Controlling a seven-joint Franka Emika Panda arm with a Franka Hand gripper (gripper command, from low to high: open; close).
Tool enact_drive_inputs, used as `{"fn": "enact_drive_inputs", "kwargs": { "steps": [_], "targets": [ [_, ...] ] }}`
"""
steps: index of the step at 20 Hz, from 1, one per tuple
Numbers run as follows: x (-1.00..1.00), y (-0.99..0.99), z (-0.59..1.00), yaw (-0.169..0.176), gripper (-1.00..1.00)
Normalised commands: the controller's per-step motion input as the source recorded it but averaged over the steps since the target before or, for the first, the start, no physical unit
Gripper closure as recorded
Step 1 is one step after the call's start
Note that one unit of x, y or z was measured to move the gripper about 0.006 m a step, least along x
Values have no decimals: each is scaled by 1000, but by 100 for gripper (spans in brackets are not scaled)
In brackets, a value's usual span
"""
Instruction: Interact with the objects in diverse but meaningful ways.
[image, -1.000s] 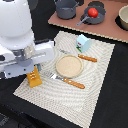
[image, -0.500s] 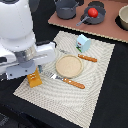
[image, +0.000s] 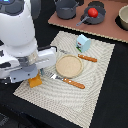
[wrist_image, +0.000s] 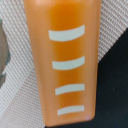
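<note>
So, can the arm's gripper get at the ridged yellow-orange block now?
Probably yes: the ridged yellow-orange block fills the wrist view with nothing over it, and the arm hangs directly above it on the woven mat.

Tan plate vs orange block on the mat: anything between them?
In the exterior view, only the fork head lies between the tan round plate and the ridged yellow-orange block; otherwise bare placemat.

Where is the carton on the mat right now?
In the exterior view, the carton stands on the woven mat near its far edge, just beyond the plate and beside a piece of orange-handled cutlery.
</note>
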Motion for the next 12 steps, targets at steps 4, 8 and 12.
{"fn": "enact_drive_inputs", "kwargs": {
  "steps": [4, 8, 12],
  "targets": [
    [0, 1, -309, 0, 100],
    [0, 0, -282, 0, 100],
    [0, 0, -277, 0, 100]
  ]
}}
